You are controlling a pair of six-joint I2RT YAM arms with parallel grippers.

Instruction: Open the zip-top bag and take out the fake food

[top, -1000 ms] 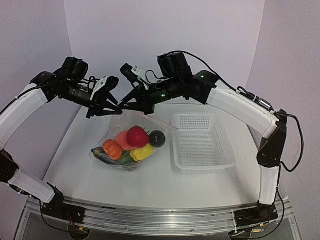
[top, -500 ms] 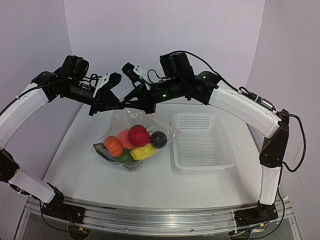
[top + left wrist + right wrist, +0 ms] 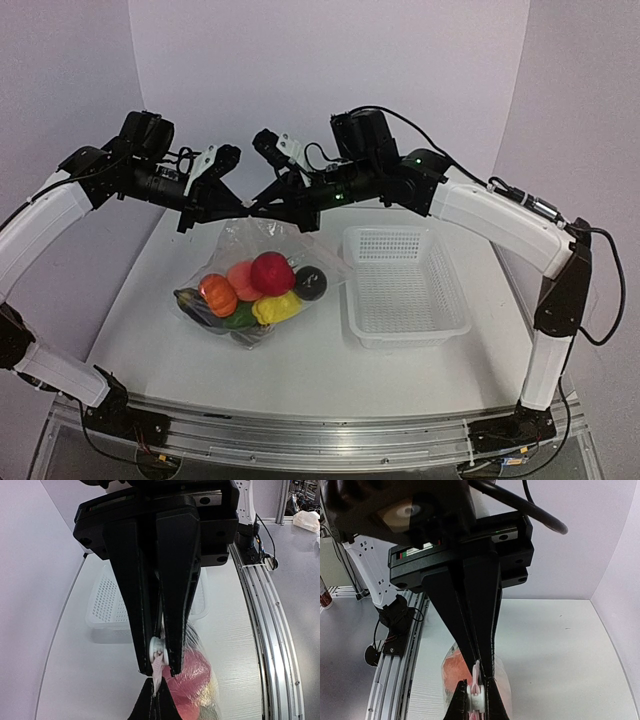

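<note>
**ZIP-TOP BAG PINCHED AT TOP EDGE BY BOTH GRIPPERS, FOOD INSIDE**

Found the clear, crinkly plastic zip-top bag (image 3: 262, 248) left of centre on the white table (image 3: 150, 335), top edge drawn up, loaded lower part sagging toward the surface. Noted the black two-finger left gripper (image 3: 238, 207) pressed together on that top edge from the left. Confirmed from its wrist camera: a thin pale strip of bag clamped at the tips. Noted the black right gripper (image 3: 258, 205) likewise pinching the same edge from the right, tips almost meeting the left's. Observed glossy toy food (image 3: 272, 272) inside the bag in red, orange, yellow, black, peach and green. Could not tell whether the zip is parted. Recorded a white mesh plastic basket (image 3: 405, 290) just right of the bag.
</note>
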